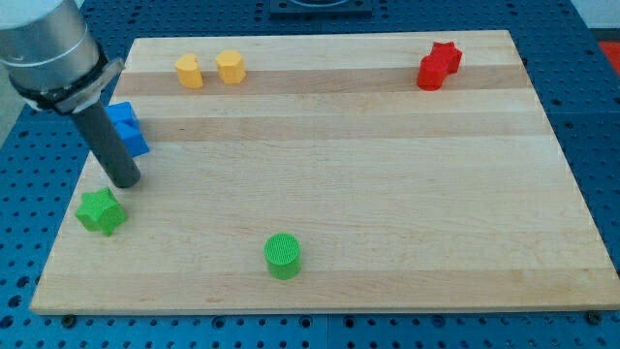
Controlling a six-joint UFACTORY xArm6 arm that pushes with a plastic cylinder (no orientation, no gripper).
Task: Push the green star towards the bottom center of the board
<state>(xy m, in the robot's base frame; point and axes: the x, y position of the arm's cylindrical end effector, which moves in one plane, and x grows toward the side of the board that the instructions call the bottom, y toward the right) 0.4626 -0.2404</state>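
The green star (101,211) lies near the board's left edge, low in the view. My tip (126,181) stands just above and slightly right of it, close to it; I cannot tell if they touch. A green cylinder (283,256) sits near the bottom centre of the wooden board (368,184).
A blue block (127,128) lies just behind the rod at the left edge. Two yellow blocks (189,71) (231,67) sit at the top left. Two red blocks, one star-shaped (445,57) and one beside it (430,74), sit touching at the top right.
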